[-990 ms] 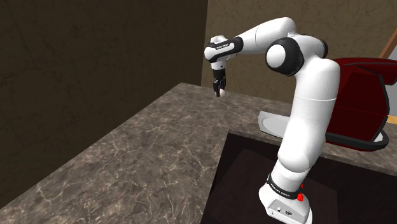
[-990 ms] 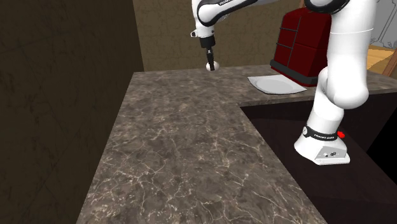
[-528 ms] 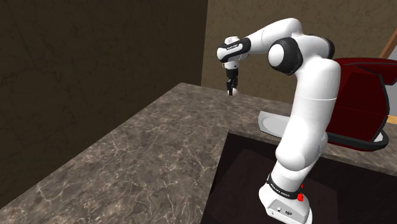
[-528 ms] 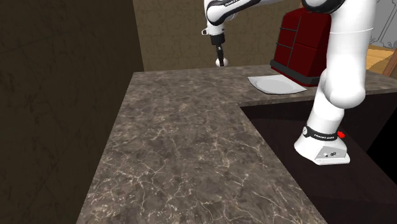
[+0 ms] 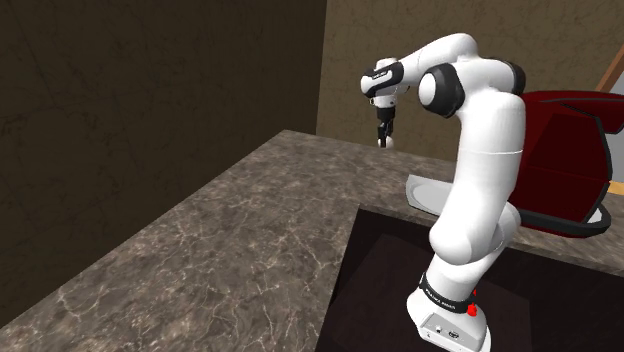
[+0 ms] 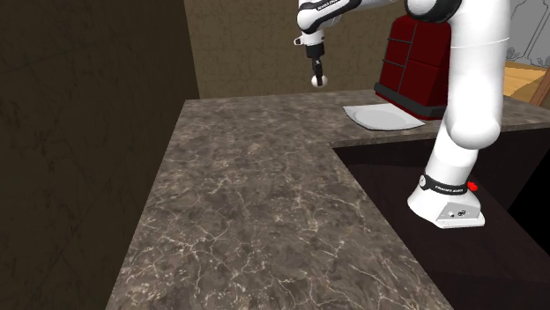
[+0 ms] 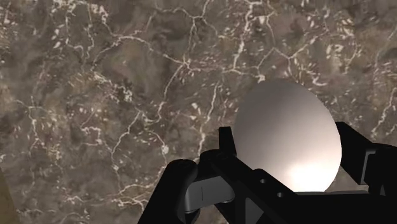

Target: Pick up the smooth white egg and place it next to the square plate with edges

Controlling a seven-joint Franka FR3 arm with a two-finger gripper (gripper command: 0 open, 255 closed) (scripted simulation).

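A smooth white egg point(image 7: 289, 137) is clasped between the two black fingers of my gripper point(image 7: 287, 145), which is shut on it. In the shoulder view the gripper point(image 5: 383, 138) hangs above the far edge of the brown marble counter point(image 5: 230, 240), the egg point(image 5: 383, 145) at its tip. The second exterior view has the egg point(image 6: 318, 81) in the air under the gripper point(image 6: 316, 74), well above the counter point(image 6: 256, 202). The pale square plate point(image 5: 432, 193) with raised edges lies flat to the shoulder view's right of the gripper; the plate point(image 6: 384, 116) is partly hidden by my arm.
A dark red boxy appliance point(image 5: 562, 160) stands just behind the plate, also seen as the red appliance point(image 6: 421, 69). My stand sits in a dark recess point(image 5: 385, 280) cut into the counter. A dark wall point(image 5: 150, 110) rises along the counter's far side.
The gripper has carried the egg steadily toward the plate, to the right in both exterior views, and a little higher. The grip on the egg has stayed shut.
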